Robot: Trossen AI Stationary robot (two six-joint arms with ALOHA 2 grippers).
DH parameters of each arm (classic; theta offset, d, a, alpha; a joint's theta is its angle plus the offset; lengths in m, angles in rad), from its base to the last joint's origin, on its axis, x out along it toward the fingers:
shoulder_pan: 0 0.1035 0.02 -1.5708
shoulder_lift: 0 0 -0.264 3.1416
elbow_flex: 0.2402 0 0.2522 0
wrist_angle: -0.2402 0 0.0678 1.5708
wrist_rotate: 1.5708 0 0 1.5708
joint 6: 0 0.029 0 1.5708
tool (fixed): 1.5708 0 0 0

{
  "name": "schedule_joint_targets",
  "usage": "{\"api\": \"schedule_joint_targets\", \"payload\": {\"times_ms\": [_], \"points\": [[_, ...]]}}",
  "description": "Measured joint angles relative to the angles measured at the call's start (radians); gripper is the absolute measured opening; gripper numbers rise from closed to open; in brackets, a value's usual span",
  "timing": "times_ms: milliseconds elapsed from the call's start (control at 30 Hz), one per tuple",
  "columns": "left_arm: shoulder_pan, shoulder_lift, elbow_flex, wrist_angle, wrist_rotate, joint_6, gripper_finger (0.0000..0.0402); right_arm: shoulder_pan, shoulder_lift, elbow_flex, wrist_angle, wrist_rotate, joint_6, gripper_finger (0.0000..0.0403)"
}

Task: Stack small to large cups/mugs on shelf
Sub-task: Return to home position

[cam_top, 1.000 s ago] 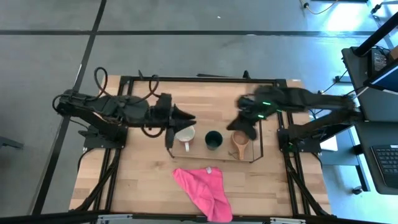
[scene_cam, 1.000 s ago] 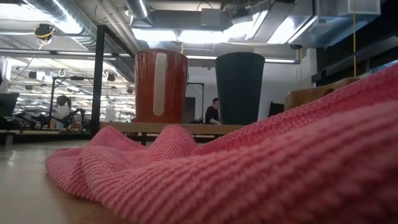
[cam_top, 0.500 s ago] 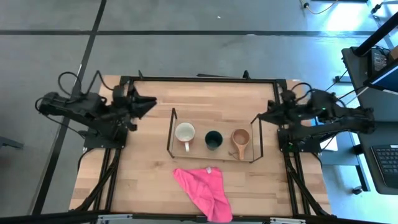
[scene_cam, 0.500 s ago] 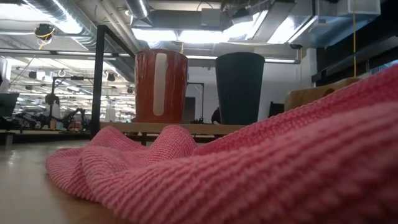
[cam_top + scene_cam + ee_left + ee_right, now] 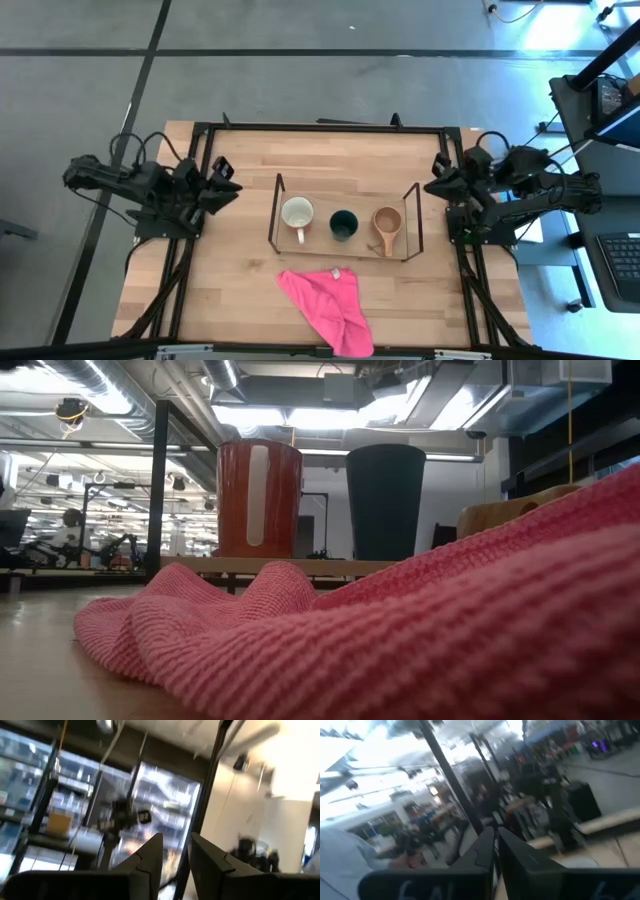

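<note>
Your three cups stand in a row on the shelf (image 5: 274, 212), side by side and each apart from its neighbour, in the open space between the two sets of fingers. The mug (image 5: 297, 213) stands nearest the left gripper (image 5: 232, 185), well ahead of its fingertips. The wooden cup (image 5: 387, 219) stands nearest the right gripper (image 5: 432, 187), just as far from its tips. The green cup (image 5: 344, 224) stands midway between them.

From above you see the insides: the mug white, the green cup dark, the wooden cup tan. The handles of the mug and the wooden cup both point toward the pink cloth (image 5: 325, 300), which lies on the table (image 5: 240, 270) outside the shelf.

The low view gives you the outsides instead. The mug's wall is reddish with a pale upright strip down its front, and the green cup is a plain dark taper beside it. The cloth fills the foreground there and hides most of the wooden cup, leaving only a tan rim.

Neither wrist view shows a cup, only blurred room beyond the table. They do show you the jaws. The left fingers (image 5: 147, 857) stand a narrow gap apart with nothing between them. The right fingers (image 5: 479, 851) are pressed nearly together, also empty. Each gripper sits at its own side edge of the table.
</note>
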Motion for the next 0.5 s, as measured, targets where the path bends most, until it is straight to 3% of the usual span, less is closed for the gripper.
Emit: {"api": "schedule_joint_targets", "payload": {"times_ms": [167,400,500], "points": [[0.022,-0.043,-0.16,0.293,0.062,0.025,0.0085,0.0,-0.012,-0.001,-0.05,-0.012,-0.079,0.0026],[0.09,-0.123,-0.255,0.313,0.071,0.03,0.0085,0.0,-0.136,-0.004,-0.17,0.001,-0.118,0.0026],[0.119,-0.153,-0.272,0.312,0.116,0.028,0.0085,0.0,-0.236,-0.044,-0.123,-0.039,-0.164,0.0026]]}}
